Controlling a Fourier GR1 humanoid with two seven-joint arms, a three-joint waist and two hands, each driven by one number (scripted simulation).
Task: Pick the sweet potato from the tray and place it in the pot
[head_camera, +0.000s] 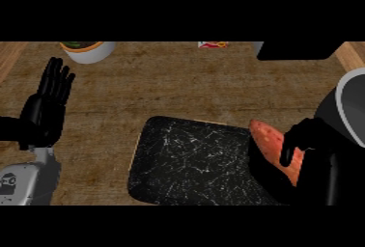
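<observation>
Standing beside the counter, one sees the robot's right hand (298,140) at the right edge of the dark, scratched rectangular tray (189,161), with its black fingers curled over the long orange-red sweet potato (269,144). The sweet potato lies at the right end of the tray, and part of it is hidden under the hand; I judge that the grasp is being made or just finished, because the vegetable seems to lie low at the tray, though I cannot tell if it is already lifted. The grey round metal pot (347,108) waits just beside this hand, at the right border of the view, so the carrying way is short, and this is probably why the right hand does the work. The left hand (49,103) shows at the left side, well apart from the tray, its fingers straight and pointing up, holding nothing; it is resting. Counting the things: one tray, one sweet potato, one pot, two hands. At the far edge of the wooden counter (178,82) stand one white bowl with brown and green content (87,49), one small red-and-white object (212,44) too small to identify, and one black box-like shape (299,49).
</observation>
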